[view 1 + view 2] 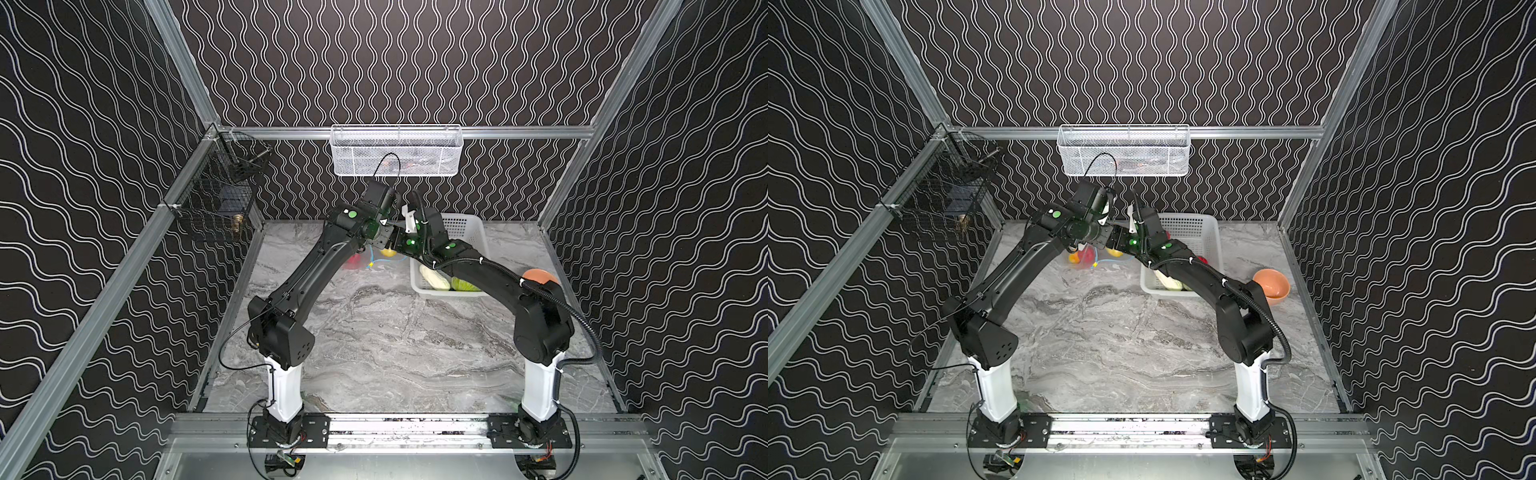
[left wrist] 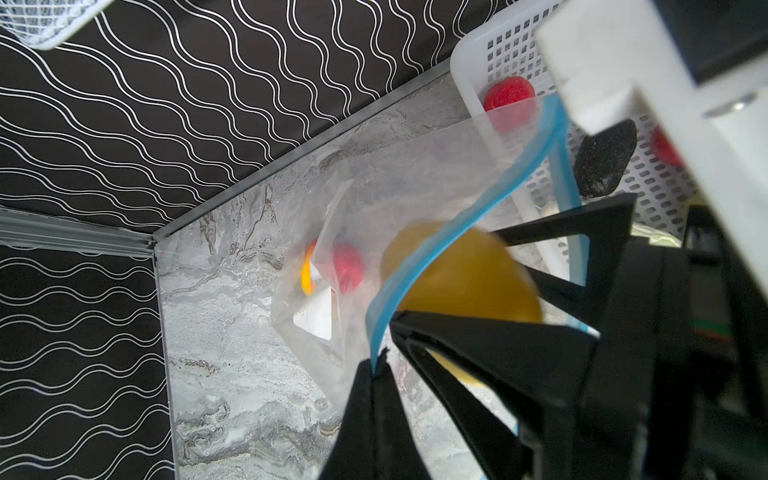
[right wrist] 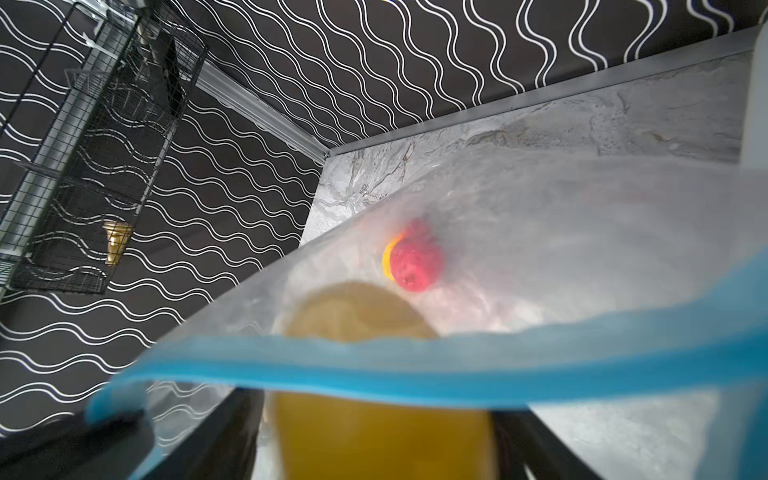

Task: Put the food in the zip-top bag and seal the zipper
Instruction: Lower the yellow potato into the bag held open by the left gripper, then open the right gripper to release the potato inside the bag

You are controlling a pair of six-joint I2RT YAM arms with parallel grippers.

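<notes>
The clear zip-top bag (image 2: 399, 174) hangs open over the far table, and my left gripper (image 2: 376, 365) is shut on its blue zipper (image 2: 419, 282) strip. Inside the bag lie a red piece (image 3: 415, 262) and a yellow-orange fruit (image 2: 307, 278). My right gripper (image 3: 382, 399) stands open at the bag's mouth. The yellow potato (image 3: 382, 436), blurred, is between its fingers. In both top views the wrists meet above the bag (image 1: 361, 262) (image 1: 1084, 257). A red piece (image 2: 509, 93), a dark oval (image 2: 604, 160), the white long vegetable (image 1: 434, 277) and the green cabbage (image 1: 463, 286) lie in the white basket (image 1: 469, 232).
An orange bowl (image 1: 1271, 282) stands right of the basket, near the right arm's elbow. A white mesh basket (image 1: 397, 149) hangs on the back rail and a black wire rack (image 1: 216, 195) on the left wall. The back wall is close behind the bag.
</notes>
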